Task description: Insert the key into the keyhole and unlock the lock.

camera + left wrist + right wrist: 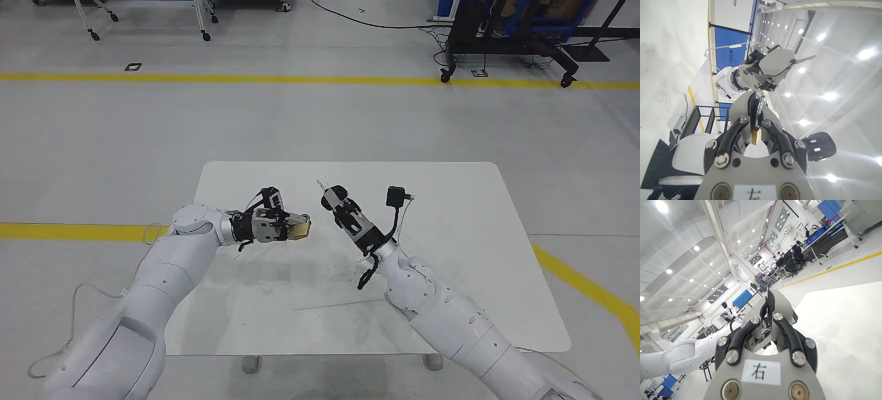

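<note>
Pre-insertion: left end effector (pixel 758 106) clamps brass, steel-shackled padlock (pixel 755 136), right end effector (pixel 793 62) pinches slim silver key (pixel 807 58); next I must align it with the keyhole.

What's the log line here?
left gripper: shut on brass padlock | right gripper: shut on key | key: not inserted, apart from padlock

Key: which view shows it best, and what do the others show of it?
The left wrist view: the key sticks out of the right gripper, clear against the ceiling. The top view shows a thin sliver at that gripper's tip. In the right wrist view the fingers cover it.
</note>
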You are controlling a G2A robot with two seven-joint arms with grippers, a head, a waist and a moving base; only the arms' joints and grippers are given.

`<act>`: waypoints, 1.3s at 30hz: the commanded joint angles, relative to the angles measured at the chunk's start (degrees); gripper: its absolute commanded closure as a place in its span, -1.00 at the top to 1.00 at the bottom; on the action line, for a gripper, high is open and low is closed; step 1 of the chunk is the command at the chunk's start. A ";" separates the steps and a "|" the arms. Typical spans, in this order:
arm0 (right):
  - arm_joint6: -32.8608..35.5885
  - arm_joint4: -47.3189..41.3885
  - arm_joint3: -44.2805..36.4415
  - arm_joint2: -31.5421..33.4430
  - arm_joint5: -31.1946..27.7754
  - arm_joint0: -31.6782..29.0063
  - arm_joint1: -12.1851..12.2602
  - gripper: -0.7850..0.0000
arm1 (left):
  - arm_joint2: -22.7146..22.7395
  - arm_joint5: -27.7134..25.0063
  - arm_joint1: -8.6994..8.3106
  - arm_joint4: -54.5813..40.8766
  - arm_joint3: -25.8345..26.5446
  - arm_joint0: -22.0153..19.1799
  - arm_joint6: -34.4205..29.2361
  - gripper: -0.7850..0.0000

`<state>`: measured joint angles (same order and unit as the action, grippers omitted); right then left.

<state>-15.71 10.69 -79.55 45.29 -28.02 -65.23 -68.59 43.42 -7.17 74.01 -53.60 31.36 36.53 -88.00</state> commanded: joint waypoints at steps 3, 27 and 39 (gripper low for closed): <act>-0.10 -0.34 -0.08 0.18 -0.19 -0.12 0.00 -1.00 | -0.03 -0.97 -0.03 0.76 -0.35 -0.33 0.00 -1.00; 5.95 -5.00 -9.07 5.99 6.96 -9.62 1.56 -1.00 | 4.22 12.80 -1.88 1.96 17.44 7.85 24.69 -1.00; 14.32 -21.38 -17.85 7.95 18.14 -15.78 1.68 -1.00 | 5.80 13.36 -2.82 10.78 22.66 9.57 39.19 -1.00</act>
<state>-2.38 -9.48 -95.98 53.07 -13.26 -80.49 -66.96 48.91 5.77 71.28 -43.19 53.34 45.73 -50.09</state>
